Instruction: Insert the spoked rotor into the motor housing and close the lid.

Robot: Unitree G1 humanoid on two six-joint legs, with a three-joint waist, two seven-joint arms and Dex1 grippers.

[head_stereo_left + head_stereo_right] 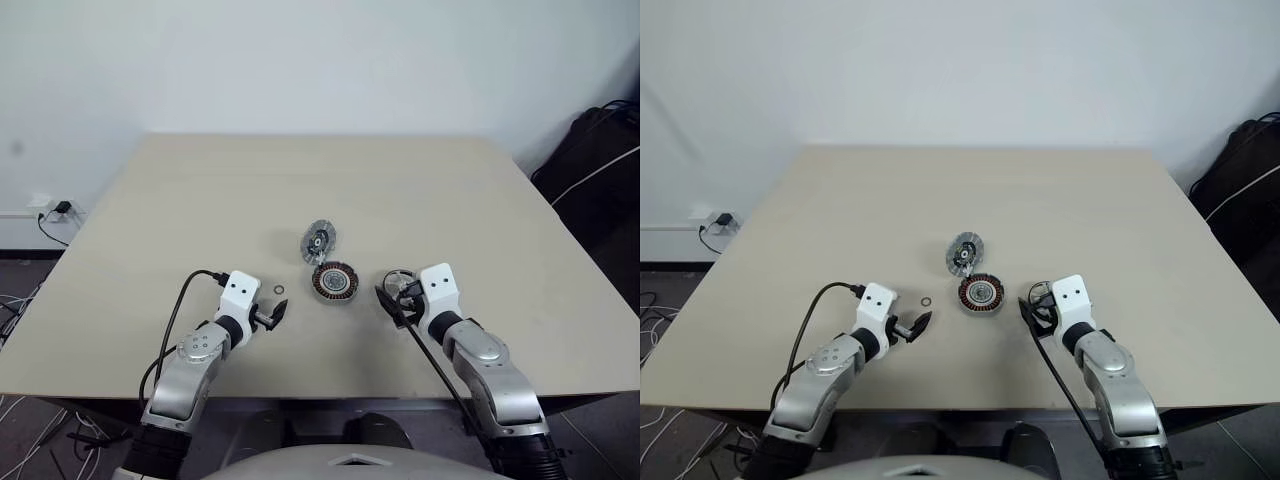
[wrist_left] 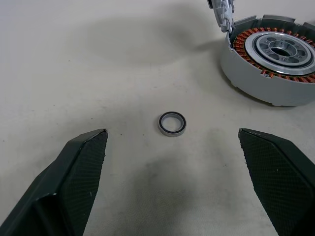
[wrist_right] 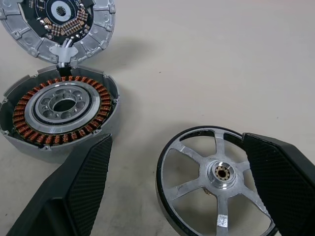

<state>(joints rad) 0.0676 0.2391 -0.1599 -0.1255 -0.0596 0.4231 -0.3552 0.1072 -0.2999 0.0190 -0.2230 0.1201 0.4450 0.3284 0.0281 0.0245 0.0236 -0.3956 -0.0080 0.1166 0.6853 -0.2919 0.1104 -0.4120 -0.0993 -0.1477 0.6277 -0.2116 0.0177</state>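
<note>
The motor housing (image 1: 335,282) lies mid-table, its copper windings facing up around a silver centre. The lid (image 1: 319,241) stands tilted just behind it, touching its rim, with the dark inner face (image 3: 61,22) showing. The spoked rotor (image 3: 216,184) lies flat on the table to the right of the housing (image 3: 61,110). My right gripper (image 1: 392,305) is open right at the rotor (image 1: 400,285), which lies between its spread fingers and ahead of them. My left gripper (image 1: 268,316) is open to the left of the housing, with nothing between its fingers.
A tiny loose ring (image 2: 172,123) lies on the table just ahead of the left gripper, left of the housing (image 2: 273,59). The beige table (image 1: 200,200) stretches bare beyond the parts. A dark bag (image 1: 600,160) and cables sit off the table at the far right.
</note>
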